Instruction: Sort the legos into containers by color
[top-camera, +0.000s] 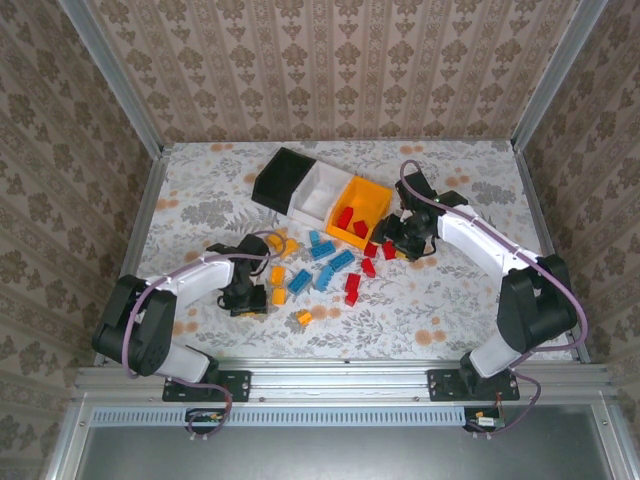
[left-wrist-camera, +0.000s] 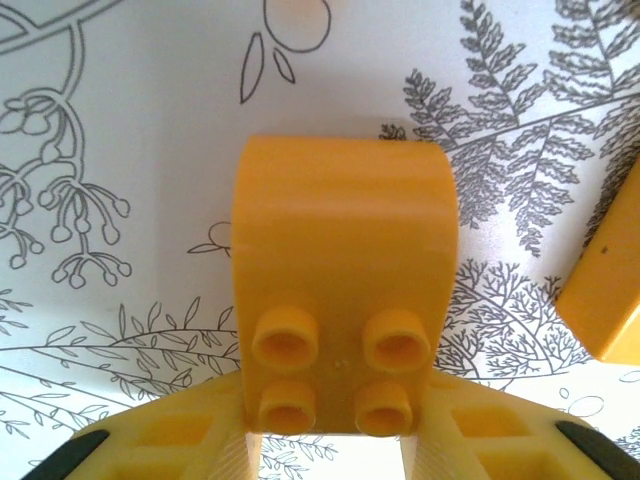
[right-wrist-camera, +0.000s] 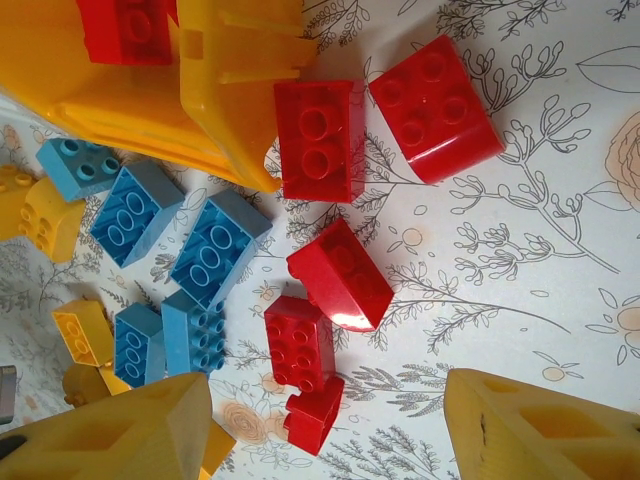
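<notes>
My left gripper (top-camera: 246, 296) is down at the near left of the table. Its fingers (left-wrist-camera: 150, 440) pinch the flanks of an orange-yellow brick (left-wrist-camera: 345, 250), studs towards my wrist camera and rounded end away from it. How firm that pinch is I cannot tell. I judge I should be squeezing square on the flat sides before I lift, then rise straight up so I do not nudge the second orange-yellow brick (left-wrist-camera: 605, 290) near its right side. Further out lie the blue bricks (top-camera: 325, 262) and the loose red bricks (top-camera: 352, 285), so the carry should pass well above them. My right gripper (top-camera: 402, 238) hovers beside the bins, its fingers (right-wrist-camera: 130, 435) spread wide with nothing between them. Farthest off, the orange-yellow bin (top-camera: 375, 192) already holds red pieces, so I reckon my brick belongs in the white bin (top-camera: 322, 190) or the black bin (top-camera: 283, 172).
</notes>
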